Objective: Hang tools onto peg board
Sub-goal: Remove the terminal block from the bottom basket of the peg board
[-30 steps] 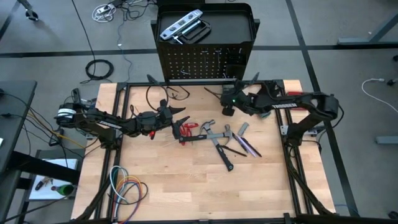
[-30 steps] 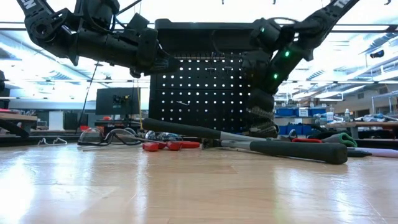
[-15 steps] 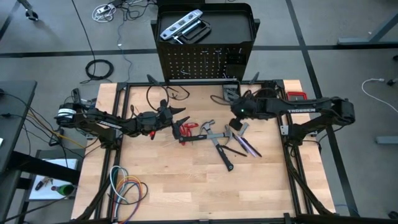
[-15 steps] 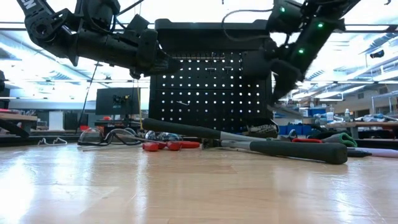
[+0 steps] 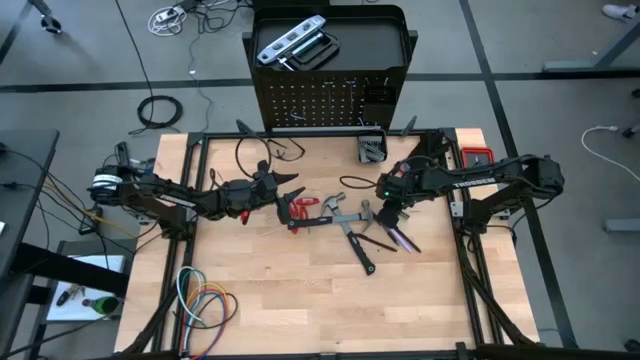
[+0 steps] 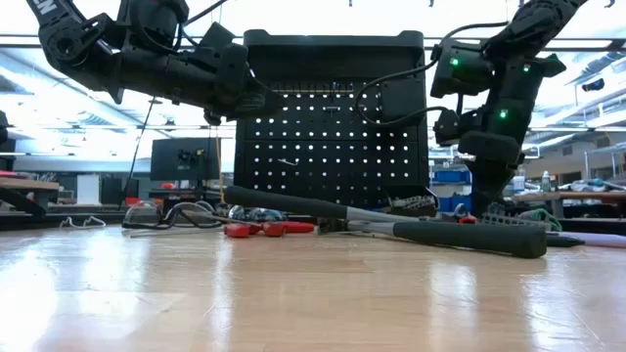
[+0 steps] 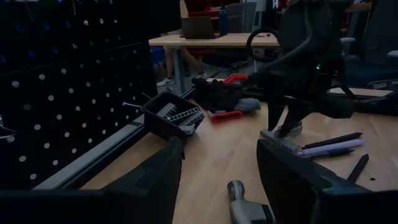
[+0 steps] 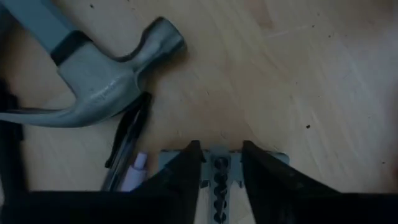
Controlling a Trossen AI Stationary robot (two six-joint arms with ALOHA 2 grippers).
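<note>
My right gripper (image 5: pixel 385 209) points down over a flat grey metal tool (image 8: pixel 217 175) that lies on the table beside a steel hammer head (image 8: pixel 106 78). It is open, with a finger on either side of the tool's ridged middle. My left gripper (image 5: pixel 290 181) waits open above the table's left half, near the red-handled pliers (image 5: pixel 302 207). Two hammers (image 5: pixel 350 225) and thin dark pens (image 5: pixel 400 238) lie at mid-table. The black peg board (image 5: pixel 325 100) stands at the far edge, and its top tray holds a silver level (image 5: pixel 290 42). My right gripper comes at the grey tool from above, pointing down, its fingertips (image 8: pixel 186 165) standing astride the ridged middle strip (image 8: pixel 218 167). Whether they touch the metal, I cannot tell. The tool lies flat on the wood.
A small black box (image 5: pixel 371 148) sits at the peg board's foot. A red object (image 5: pixel 475 156) lies at the far right, a black cable (image 5: pixel 255 155) loops at the far left, and coiled coloured cables (image 5: pixel 205 300) lie near the left corner. Bare wood fills the near half.
My right gripper has drawn away from the peg board's foot toward the near edge, tipped to point downward, and come down over the grey tool beside the hammers. The small black box it was covering now shows.
</note>
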